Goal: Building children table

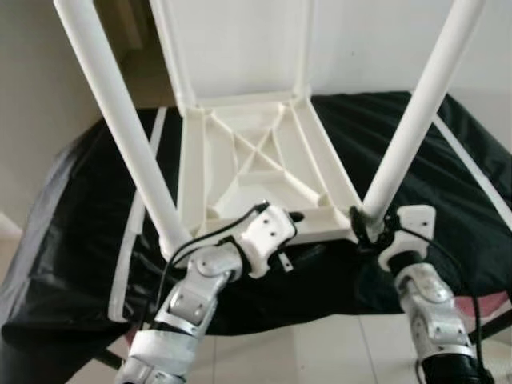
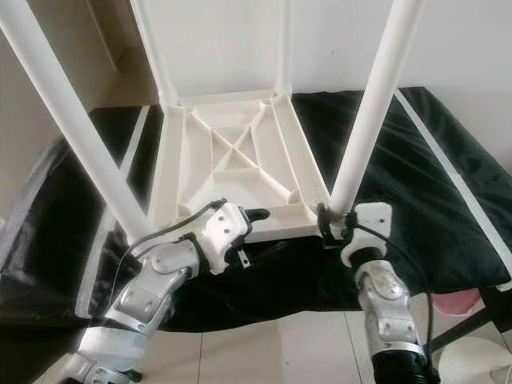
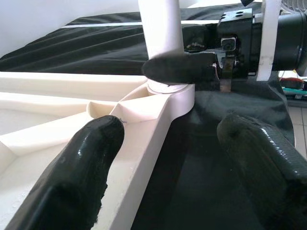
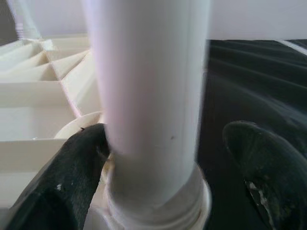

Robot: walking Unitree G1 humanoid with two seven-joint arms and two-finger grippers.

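White table parts on black cloth

The upturned children's table (image 1: 256, 172) was cream-white throughout, its ribbed underside the same shade, and its four legs (image 1: 412, 120) were plain white tubes. The cloth (image 1: 416, 144) beneath it was black, crossed by thin white stripes near its edges. The left gripper (image 1: 298, 216) and right gripper (image 1: 358, 220) had black fingers (image 3: 81, 177) on white housings, the arms behind them silver with black cables. The floor (image 2: 280, 344) showed pale tiles; a pink object (image 2: 460, 302) lay at the right.
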